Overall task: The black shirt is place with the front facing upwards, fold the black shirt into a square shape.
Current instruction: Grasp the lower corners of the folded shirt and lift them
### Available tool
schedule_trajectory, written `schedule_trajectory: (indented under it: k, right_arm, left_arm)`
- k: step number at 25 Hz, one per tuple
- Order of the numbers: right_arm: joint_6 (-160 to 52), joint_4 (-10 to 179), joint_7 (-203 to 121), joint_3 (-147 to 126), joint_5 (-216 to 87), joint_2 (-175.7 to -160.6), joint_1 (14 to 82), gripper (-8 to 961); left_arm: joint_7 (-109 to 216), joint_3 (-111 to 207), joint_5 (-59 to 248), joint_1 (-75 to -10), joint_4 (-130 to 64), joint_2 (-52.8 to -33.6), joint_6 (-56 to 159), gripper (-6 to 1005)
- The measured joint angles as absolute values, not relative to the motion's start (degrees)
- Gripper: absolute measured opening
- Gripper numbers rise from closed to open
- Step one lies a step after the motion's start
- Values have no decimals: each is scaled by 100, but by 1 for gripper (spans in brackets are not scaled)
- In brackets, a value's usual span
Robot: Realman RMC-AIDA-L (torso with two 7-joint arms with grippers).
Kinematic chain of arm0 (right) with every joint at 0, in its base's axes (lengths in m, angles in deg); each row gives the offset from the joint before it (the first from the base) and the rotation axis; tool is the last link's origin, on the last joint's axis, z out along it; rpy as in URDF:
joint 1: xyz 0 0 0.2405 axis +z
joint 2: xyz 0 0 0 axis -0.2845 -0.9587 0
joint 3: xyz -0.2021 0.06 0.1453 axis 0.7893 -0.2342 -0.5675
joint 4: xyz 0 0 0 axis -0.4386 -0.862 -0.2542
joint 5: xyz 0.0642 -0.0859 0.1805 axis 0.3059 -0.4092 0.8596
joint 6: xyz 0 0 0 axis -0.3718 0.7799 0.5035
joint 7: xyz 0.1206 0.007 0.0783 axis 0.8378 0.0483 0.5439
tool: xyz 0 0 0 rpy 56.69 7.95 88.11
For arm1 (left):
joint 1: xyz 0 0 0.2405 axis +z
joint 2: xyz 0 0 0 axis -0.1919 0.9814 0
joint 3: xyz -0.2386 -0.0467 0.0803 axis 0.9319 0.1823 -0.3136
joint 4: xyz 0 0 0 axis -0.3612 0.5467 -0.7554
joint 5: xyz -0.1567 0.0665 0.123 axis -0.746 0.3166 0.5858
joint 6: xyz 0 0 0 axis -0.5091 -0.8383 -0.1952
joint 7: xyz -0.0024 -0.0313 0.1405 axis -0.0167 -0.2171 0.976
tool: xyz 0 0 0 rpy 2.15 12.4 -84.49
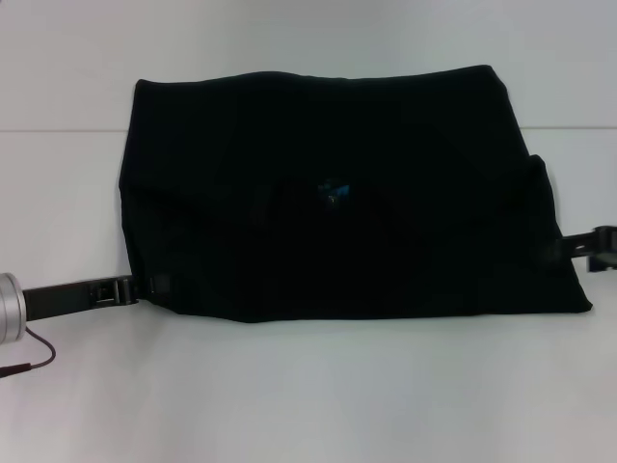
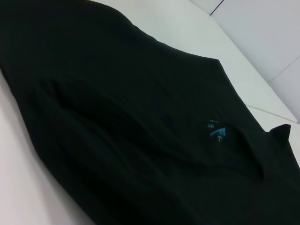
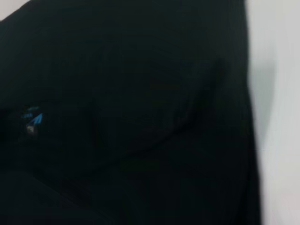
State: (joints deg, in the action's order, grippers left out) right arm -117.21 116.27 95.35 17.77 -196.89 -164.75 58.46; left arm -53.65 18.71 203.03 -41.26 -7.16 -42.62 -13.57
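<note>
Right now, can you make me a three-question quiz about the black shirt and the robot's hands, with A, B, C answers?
1. Where is the left gripper?
A. at the black shirt's near left edge
B. above the shirt's middle
C. off the white table

2. What colour is the small neck label?
A. red
B. blue
C. yellow

3. How does the shirt lie?
A. hanging in the air
B. rolled into a ball
C. folded into a wide flat shape

Answers: 1 A, it meets the cloth there. 2 B, it shows blue. 3 C, it lies flat, sleeves tucked in.
</note>
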Motion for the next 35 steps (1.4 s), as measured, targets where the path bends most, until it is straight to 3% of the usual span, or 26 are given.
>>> schedule_trajectory:
  k: [5, 20, 35]
  right_arm:
    - [-11464, 11523, 9524, 2191, -19695, -16673, 5933, 882]
    - [-11325, 11523, 9525, 2499, -19703, -16707, 5940, 756]
    - [-11414, 11527, 9508, 2500, -19701, -16654, 5952, 117]
  left_arm:
    - [-5365, 1869, 20303, -4136, -715, -4262, -1370, 27]
    - [-5374, 1869, 20373, -4163, -720, -4262, -1372, 27]
    - [-5415, 1901, 20382, -4185, -741, -4199, -1590, 28]
